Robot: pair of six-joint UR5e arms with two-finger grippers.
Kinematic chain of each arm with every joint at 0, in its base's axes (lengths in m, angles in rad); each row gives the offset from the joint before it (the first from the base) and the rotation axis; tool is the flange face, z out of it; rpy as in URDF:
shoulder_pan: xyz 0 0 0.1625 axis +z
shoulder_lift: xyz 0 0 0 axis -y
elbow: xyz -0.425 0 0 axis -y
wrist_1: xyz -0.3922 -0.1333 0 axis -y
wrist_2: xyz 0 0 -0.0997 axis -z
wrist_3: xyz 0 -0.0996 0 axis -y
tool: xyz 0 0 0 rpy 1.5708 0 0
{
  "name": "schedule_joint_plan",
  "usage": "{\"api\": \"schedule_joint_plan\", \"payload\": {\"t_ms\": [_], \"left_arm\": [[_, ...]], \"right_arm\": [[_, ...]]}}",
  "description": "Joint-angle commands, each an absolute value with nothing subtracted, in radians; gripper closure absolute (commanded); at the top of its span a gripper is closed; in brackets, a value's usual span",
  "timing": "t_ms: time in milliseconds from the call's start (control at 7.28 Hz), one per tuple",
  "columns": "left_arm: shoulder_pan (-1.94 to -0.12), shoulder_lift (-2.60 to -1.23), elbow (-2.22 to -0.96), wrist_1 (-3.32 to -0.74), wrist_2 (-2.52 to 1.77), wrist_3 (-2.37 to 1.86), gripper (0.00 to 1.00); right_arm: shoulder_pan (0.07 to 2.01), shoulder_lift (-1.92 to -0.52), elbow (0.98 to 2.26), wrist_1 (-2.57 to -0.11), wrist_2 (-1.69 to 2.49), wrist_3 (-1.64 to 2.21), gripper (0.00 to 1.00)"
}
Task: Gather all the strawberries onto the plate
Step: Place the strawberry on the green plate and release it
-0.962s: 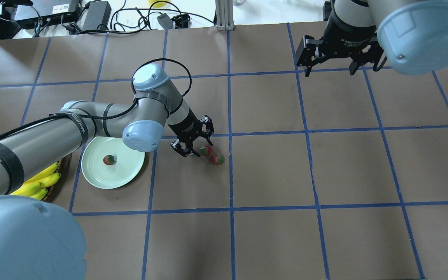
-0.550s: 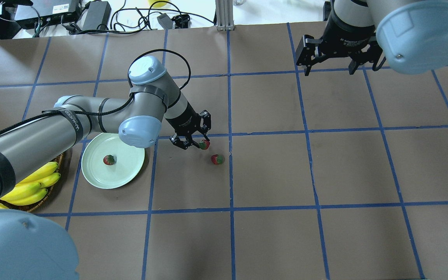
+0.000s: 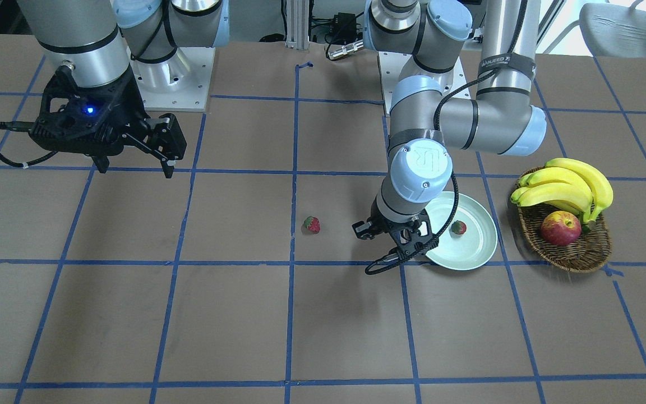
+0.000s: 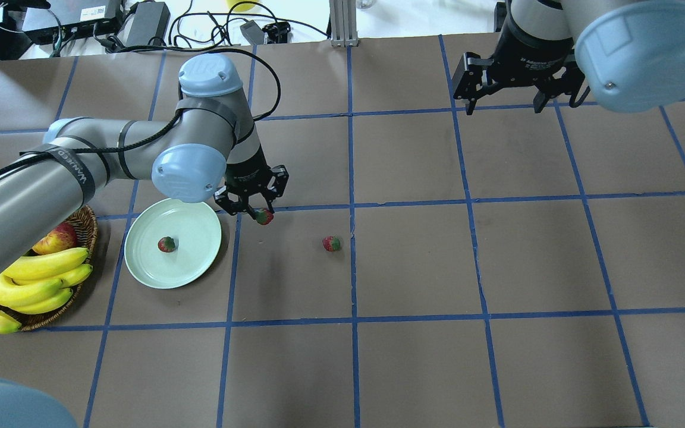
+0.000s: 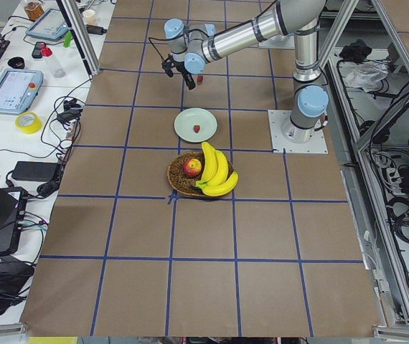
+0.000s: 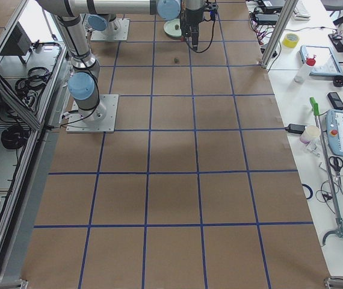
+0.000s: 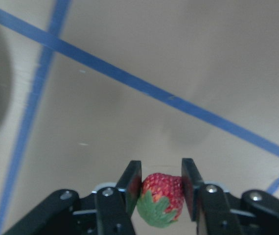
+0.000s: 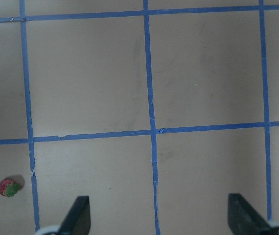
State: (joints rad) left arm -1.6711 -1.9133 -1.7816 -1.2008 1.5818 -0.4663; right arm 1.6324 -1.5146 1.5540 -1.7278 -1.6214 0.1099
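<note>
Looking down: plate (image 4: 195,263) on the bench (image 4: 414,356) holds a first strawberry (image 4: 166,244). Left jaws, clamped on a second strawberry (image 4: 264,216), hover with the plate at their eight o'clock. Third strawberry (image 4: 332,243) lies loose, nearer them; right jaws gape empty.

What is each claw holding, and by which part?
The left claw holds a strawberry, its fingers pinching the red sides, with the green cap toward the palm. The right claw is open and holds nothing.
</note>
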Motion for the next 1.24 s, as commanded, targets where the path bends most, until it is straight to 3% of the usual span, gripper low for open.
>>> {"api": "schedule_joint_plan", "payload": {"t_ms": [0,550,824,1099], "left_arm": [[-1.573,-1.867,-1.818,-1.244,1.635,-0.232,1.0],[-1.486,-1.89,-1.845,-1.247,1.755,-0.003,1.0],[-1.486,-1.882,-1.847,-1.267,1.752,-0.02,0.01],[-1.511,-1.861,-1.838,-1.284,1.717,-0.073,0.0]], "right_arm": [[1.632,-1.514,1.554,-1.729,-1.62,0.112,0.0],[1.634,-1.514,1.554,-1.729,-1.62,0.11,0.0],[1.634,-1.514,1.554,-1.727,-1.62,0.11,0.0],[1.634,-1.516,1.554,-1.726,-1.62,0.11,0.0]]}}
